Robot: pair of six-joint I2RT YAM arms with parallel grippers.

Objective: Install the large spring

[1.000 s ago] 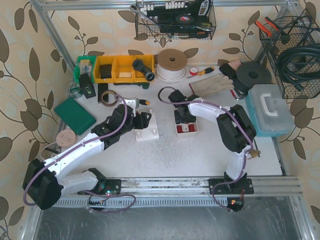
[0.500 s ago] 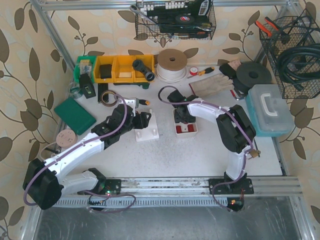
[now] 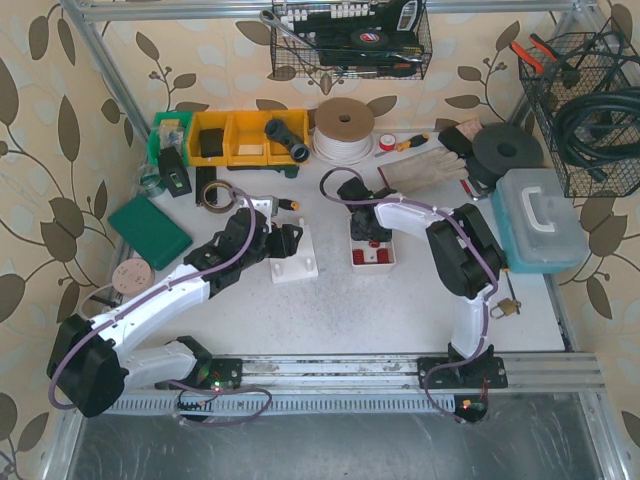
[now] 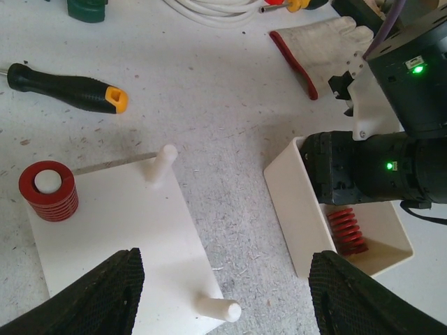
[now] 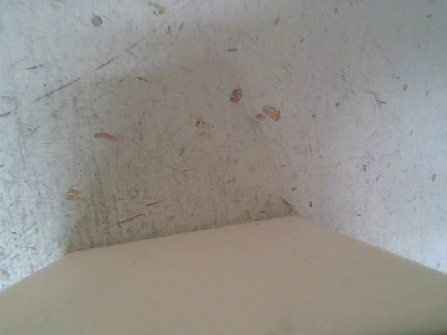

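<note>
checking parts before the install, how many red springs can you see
4. One spring sits over a peg on the white board; three springs lie in the tray. The right arm may hide more.

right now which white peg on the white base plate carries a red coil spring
The left peg in the left wrist view: a red coil spring rings it; the middle peg and near peg stand bare.

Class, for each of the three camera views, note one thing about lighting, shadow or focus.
Top external: evenly lit, sharp, soft shadows only. Left wrist: red spring crisp, its own dark fingers at the bottom edge softer. Right wrist: very close, a broad soft shadow on the table, the cream tray wall nearly featureless.
</note>
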